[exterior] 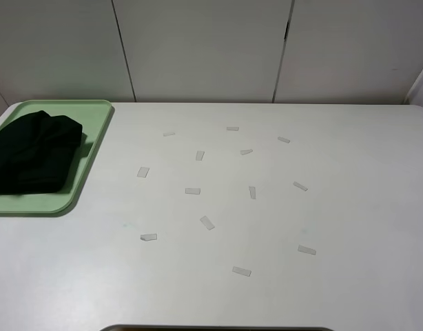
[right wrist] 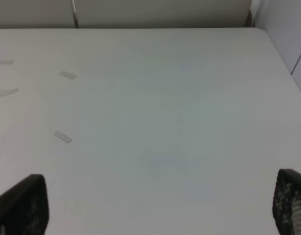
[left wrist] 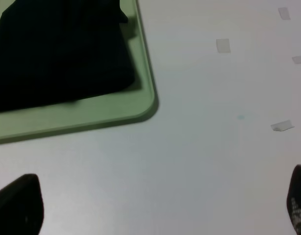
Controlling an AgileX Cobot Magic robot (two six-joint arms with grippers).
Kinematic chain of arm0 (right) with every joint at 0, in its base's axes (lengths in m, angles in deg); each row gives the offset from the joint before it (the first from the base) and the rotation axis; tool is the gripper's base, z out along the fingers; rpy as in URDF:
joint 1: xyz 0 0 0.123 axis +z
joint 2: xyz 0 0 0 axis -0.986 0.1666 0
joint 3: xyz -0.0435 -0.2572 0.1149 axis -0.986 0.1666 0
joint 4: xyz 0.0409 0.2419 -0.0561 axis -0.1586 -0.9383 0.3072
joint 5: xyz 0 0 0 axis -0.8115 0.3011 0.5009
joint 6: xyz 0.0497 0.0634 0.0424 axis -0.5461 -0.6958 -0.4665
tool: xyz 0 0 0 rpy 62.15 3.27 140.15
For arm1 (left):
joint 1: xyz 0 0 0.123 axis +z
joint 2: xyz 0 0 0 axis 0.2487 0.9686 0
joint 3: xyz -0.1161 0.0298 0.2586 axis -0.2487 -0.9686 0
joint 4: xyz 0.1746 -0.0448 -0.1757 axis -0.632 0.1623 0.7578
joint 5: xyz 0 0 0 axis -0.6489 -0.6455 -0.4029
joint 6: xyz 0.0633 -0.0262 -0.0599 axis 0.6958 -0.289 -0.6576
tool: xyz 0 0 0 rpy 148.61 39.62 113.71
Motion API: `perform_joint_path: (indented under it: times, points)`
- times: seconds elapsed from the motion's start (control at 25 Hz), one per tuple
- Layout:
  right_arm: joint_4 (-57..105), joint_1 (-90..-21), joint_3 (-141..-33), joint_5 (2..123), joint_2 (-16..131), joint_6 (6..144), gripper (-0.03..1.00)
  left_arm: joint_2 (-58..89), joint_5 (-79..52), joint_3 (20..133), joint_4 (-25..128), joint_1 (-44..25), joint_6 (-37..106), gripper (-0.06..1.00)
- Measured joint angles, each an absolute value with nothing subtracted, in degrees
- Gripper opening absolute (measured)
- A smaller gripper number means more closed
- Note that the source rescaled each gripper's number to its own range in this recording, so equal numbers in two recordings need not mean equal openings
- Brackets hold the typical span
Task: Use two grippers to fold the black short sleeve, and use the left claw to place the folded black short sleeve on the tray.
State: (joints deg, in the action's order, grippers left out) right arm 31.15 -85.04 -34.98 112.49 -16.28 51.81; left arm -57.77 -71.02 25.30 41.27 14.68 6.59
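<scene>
The black short sleeve [exterior: 32, 153] lies folded into a dark bundle on the light-green tray [exterior: 67, 196] at the table's left edge. The left wrist view shows the same black short sleeve [left wrist: 57, 54] resting on the tray [left wrist: 91, 117]. My left gripper [left wrist: 158, 205] hovers over bare table short of the tray's corner, open, fingertips [left wrist: 18, 200] far apart, nothing between them. My right gripper [right wrist: 155, 210] is open too, over bare table, with wide-set fingers [right wrist: 23, 205]. Neither arm shows in the high view.
Several small pieces of clear tape [exterior: 192, 191] are scattered over the white table's middle. White wall panels [exterior: 204, 48] stand behind the table. The table's right edge [right wrist: 283, 58] runs close to a wall.
</scene>
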Motion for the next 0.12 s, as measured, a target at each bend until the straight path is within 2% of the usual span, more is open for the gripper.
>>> perform_joint_path:
  times: [0.12]
  points:
    - [31.15,-85.04,-34.98,112.49,-16.28,51.81,1.00,-57.77,-71.02,25.30,41.27,14.68,6.59,1.00]
